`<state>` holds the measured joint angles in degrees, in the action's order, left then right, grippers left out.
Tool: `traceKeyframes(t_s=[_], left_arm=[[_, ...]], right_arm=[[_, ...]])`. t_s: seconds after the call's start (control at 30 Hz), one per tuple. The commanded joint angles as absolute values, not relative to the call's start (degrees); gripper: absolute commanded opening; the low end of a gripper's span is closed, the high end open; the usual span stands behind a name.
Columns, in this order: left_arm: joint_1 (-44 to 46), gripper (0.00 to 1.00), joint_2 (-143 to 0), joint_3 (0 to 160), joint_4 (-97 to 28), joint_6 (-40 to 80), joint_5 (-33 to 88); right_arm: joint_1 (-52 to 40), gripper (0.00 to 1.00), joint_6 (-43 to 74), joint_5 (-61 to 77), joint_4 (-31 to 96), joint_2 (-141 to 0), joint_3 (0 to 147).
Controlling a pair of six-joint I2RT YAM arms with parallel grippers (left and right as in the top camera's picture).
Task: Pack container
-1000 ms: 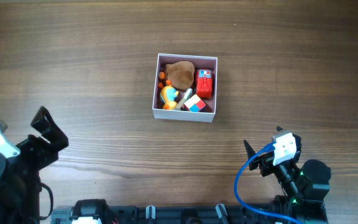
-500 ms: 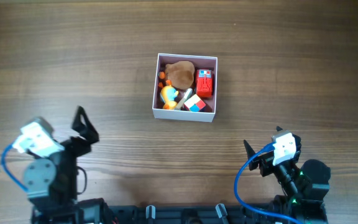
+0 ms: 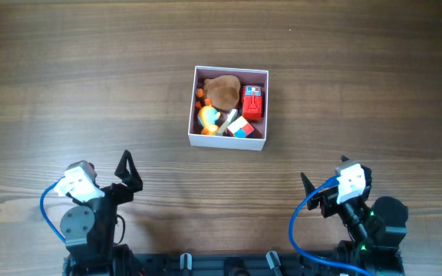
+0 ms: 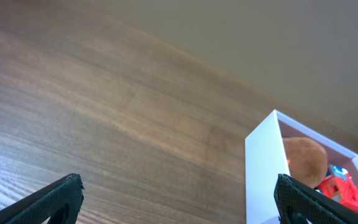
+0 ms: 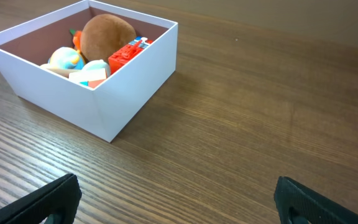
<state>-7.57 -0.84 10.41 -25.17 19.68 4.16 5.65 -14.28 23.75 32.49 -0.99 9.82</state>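
Though empty, left and right jaws wide apart, well away from the container [image 3: 227, 142].

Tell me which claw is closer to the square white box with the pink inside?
Right, slightly. The right gripper is off the near right corner of the square white box; the left gripper is farther out, off its near left corner.

Toys [image 3: 223, 92] in container [image 3: 227, 141], ctr of table [image 3: 359, 77]
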Motion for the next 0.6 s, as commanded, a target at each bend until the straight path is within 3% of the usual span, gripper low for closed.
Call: traceKeyframes(t_s=[0.0,0.57], left_arm=[[-7.0,1.00,-0.2,8.4,-24.6,20.3,5.6],[-6.9,1.00,-0.3,7.2,-24.2,20.2,5.6]], right_arm=[[5.3,1.00,-14.9,24.0,32.4,-0.2,9.4],[5.3,1.00,-14.9,24.0,32.4,-0.2,9.4]])
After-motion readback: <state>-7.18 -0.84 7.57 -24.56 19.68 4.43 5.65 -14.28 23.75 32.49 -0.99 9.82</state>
